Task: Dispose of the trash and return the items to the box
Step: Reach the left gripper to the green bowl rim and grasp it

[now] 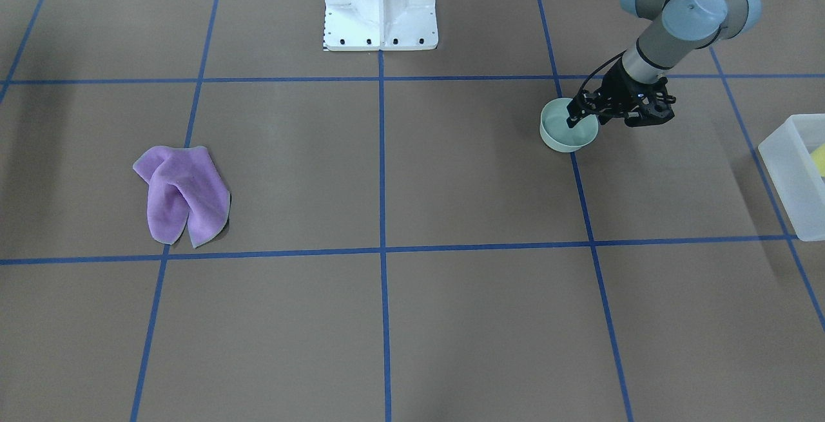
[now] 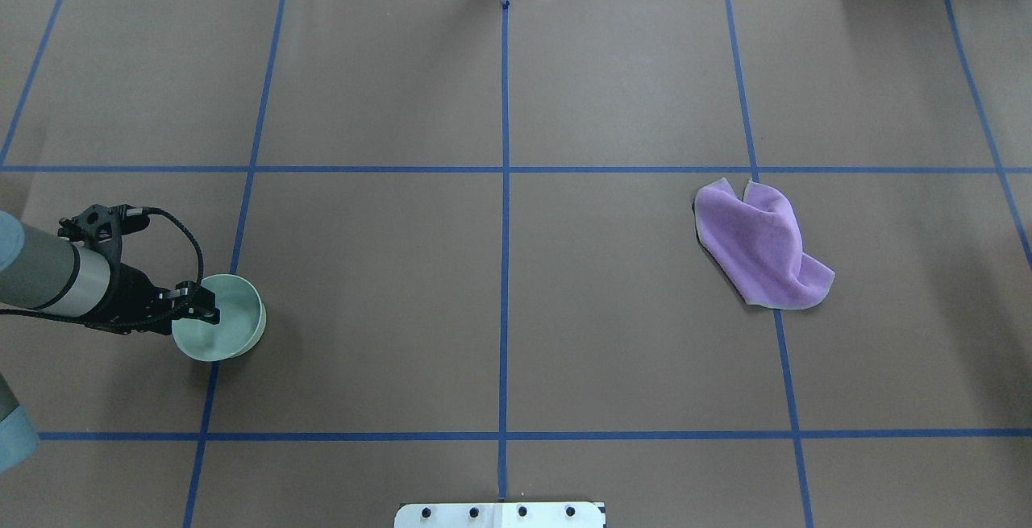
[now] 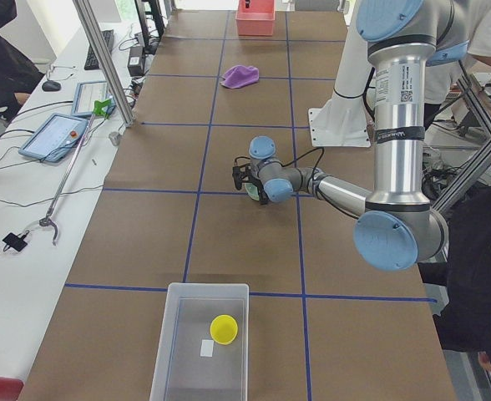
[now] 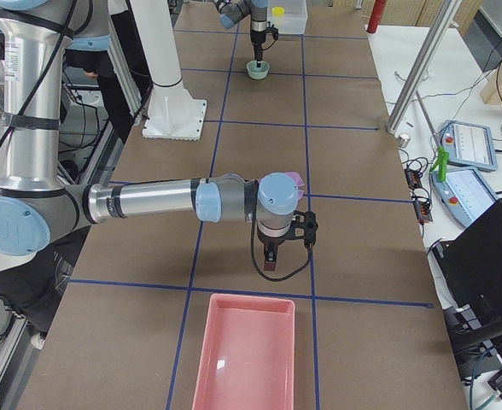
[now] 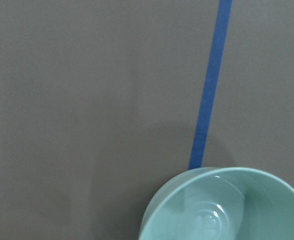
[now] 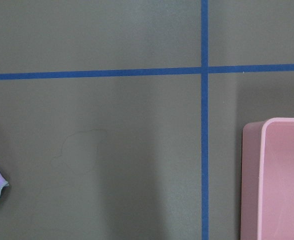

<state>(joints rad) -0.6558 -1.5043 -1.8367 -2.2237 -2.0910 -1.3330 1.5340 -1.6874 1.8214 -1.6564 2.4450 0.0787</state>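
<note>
The left gripper (image 2: 203, 308) reaches in from the robot's left side with its fingers straddling the near rim of a pale green bowl (image 2: 230, 326), one inside and one outside, still wide apart and not yet pinching it. The bowl is upright with its mouth facing up. Being round, it has no long axis, and it sits right by a blue tape line (image 2: 242, 214) on the brown table (image 2: 500, 93). Well apart from it, on the robot's right half, lies a crumpled purple cloth (image 2: 758, 250). In the overhead view its long axis runs diagonally, from far-left to near-right. At the table's left end stands a clear plastic box (image 3: 187, 368) with its long side running along the table's length, and in it are a round yellow item (image 3: 223, 328) and a small white slip (image 3: 207, 346). At the opposite end lies a pink tray (image 4: 234, 376), also lengthwise to the table. The right gripper (image 4: 270, 263) hangs pointing down over the table between the cloth and the pink tray. It shows only from the side, so I cannot tell whether its fingers are spread or together.
</note>
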